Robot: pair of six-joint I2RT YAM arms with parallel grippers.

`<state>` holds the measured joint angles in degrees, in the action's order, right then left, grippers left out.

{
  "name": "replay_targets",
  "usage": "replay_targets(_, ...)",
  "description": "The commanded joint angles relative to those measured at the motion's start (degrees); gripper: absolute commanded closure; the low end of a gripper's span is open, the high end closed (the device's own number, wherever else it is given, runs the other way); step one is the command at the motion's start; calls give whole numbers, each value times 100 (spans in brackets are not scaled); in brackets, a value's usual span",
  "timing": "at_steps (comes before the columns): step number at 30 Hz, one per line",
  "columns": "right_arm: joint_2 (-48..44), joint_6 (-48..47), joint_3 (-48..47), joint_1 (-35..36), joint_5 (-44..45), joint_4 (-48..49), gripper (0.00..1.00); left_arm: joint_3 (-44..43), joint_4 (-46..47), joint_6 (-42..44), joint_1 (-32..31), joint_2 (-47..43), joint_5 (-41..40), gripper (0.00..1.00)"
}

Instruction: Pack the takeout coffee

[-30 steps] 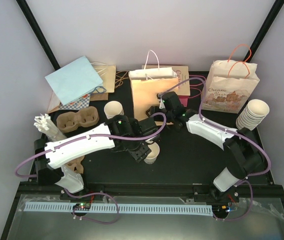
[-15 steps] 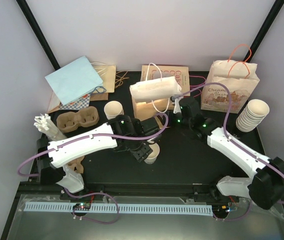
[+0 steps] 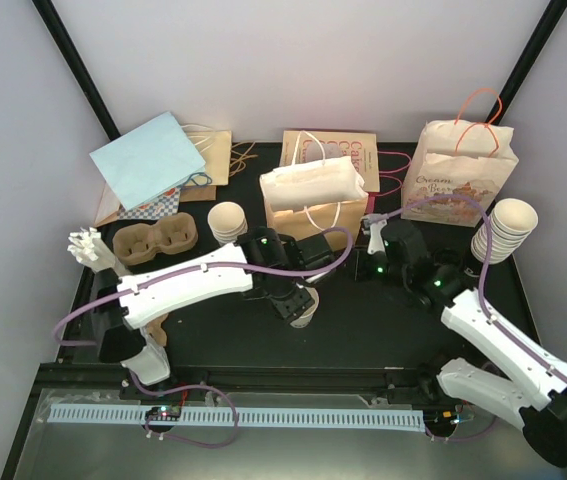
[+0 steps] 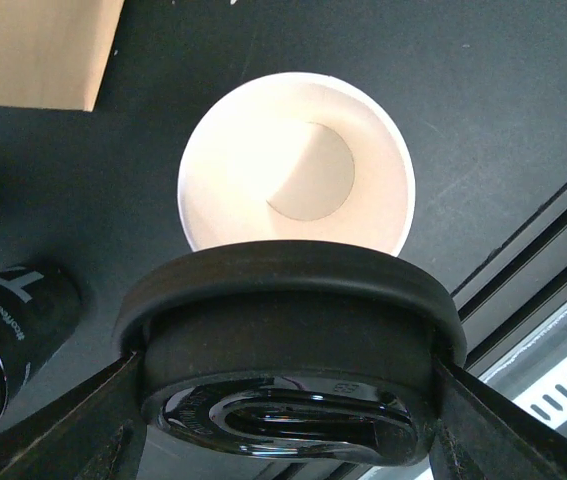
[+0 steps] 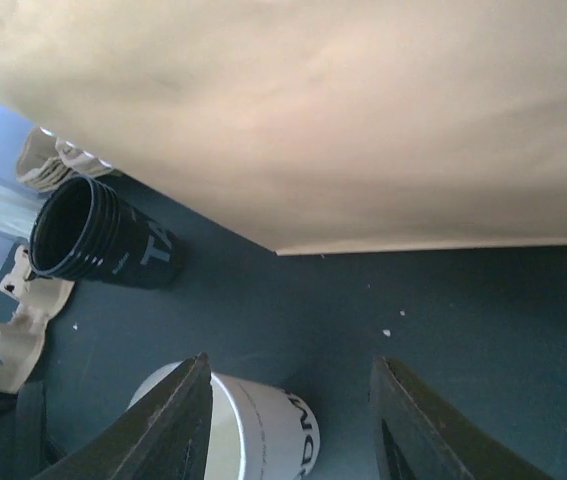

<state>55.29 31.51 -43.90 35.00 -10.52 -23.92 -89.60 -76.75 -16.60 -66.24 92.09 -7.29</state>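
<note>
I have the left gripper (image 4: 285,430) clamped on the black lid (image 4: 288,330), directly above the cup (image 4: 296,165) — the right gripper (image 5: 288,365), fingers apart and empty, sits right of the cup, facing the paper bag (image 5: 293,110).

The left arm (image 3: 178,285) and right arm (image 3: 498,340) are sheathed in white shells, with black joints (image 3: 281,252) dotted by green lights. Purple cables (image 3: 433,202) are looped alongside. The left gripper (image 4: 288,370) and right gripper (image 5: 289,362) are fitted with black fingers (image 4: 83,430).

I see pale, lavender-tinted walls (image 3: 313,60) across the upper frame. Two black struts (image 3: 73,65) slant in from the top corners. The matte black tabletop (image 3: 363,335) fills the centre, evenly lit, and a glassy panel (image 3: 293,452) runs along the bottom edge.
</note>
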Motion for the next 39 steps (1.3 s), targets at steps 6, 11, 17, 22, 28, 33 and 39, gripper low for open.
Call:
replay_targets(6, -738, -20, 403, -11, 152, -487, 55, -635, -127, 436, -18, 635, 171, 33)
replay_targets(11, -1087, 46, 653, -10, 3, -568, 54, -724, -153, 573, 38, 841, 183, 33)
replay_targets(17, -1332, 136, 949, -11, -37, -627, 54, -812, -272, 658, 107, 1018, 159, 33)
replay_targets(22, -1405, 145, 972, -11, -37, -650, 54, -928, -383, 723, 136, 1162, 83, 33)
replay_targets(28, -1389, 154, 970, -11, -68, -662, 54, -1061, -443, 815, 194, 1311, 60, 33)
replay_targets(33, -1419, 162, 1013, -11, -90, -672, 54, -1094, -502, 880, 235, 1356, 17, 32)
replay_targets(39, -1424, 197, 1057, -11, -156, -649, 54, -1110, -458, 951, 265, 1459, 52, 30)
